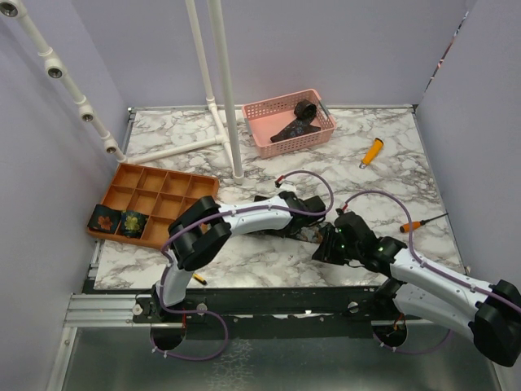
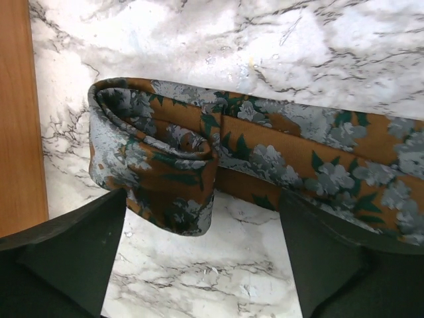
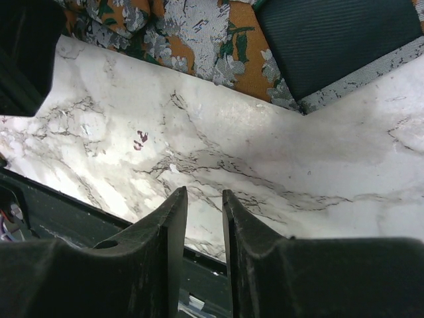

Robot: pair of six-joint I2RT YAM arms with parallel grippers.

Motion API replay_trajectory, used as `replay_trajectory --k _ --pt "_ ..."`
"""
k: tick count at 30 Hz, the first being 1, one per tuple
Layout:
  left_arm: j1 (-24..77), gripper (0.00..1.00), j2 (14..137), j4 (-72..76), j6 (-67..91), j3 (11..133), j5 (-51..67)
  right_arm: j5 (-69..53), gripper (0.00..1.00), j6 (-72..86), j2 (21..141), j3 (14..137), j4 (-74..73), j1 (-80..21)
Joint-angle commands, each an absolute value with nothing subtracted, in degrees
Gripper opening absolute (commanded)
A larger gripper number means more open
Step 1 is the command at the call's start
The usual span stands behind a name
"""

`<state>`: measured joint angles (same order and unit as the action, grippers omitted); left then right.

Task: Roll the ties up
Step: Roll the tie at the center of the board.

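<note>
Pale lavender panels [image 1: 41,244] are set round a marble-patterned table [image 1: 391,187]. At the left, two finished coils [image 1: 104,218] are seen in the near compartments of the tray [image 1: 175,183]. Further ties [image 1: 297,122] are seen in the basket [image 1: 259,120] at the back. Just right of centre, the tie [image 2: 278,159] in hand is laid flat on the table, with its left end turned over into a loose first fold. The left gripper [image 2: 202,218] is held just short of that fold, jaws spread wide and clamped on nothing. The right gripper [image 3: 203,199] is set just beside the strip, with only a slit between its jaws and nothing held.

The step is judged to be the start of the roll. It is best done if the fold is pinched squarely across its width and turned along the strip with the edges kept aligned. The free length should be pinned flat by the right gripper so that no slack is dragged in. A loose core is likely to be sprung open.

The tray is made of orange-brown wood and divided into square cells. The cloth is woven, rust-brown with grey and green flowers, and looks soft and slippery; its back is shown dark and ribbed. The table is hard and glossy. An orange-handled tool [image 1: 371,151] is seen at the right.
</note>
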<state>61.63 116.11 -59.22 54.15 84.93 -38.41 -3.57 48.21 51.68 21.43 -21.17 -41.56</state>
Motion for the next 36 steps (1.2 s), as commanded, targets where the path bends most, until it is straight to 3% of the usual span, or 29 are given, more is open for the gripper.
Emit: replay_trajectory --k 1,10,18,26,36 --pt "62.2 0.99 108.4 -57.2 53.0 83.5 -35.4 -5.6 0.33 47.9 51.1 21.2 -22.8 -41.4" --pt "60.0 0.99 87.6 -45.8 47.3 72.5 -28.4 -12.3 0.38 43.2 54.2 27.8 -17.4 -41.5" --pt "37.3 0.99 65.3 -15.3 35.9 47.3 2.6 -7.2 0.38 45.6 73.5 43.1 -10.4 -48.2" --pt "26.1 0.99 66.9 -12.0 31.7 41.5 13.3 -2.5 0.38 49.4 90.7 55.3 -8.9 -49.1" --pt "21.9 0.97 73.0 -9.7 30.5 40.0 19.1 1.8 0.35 49.2 99.7 59.0 -11.7 -48.7"
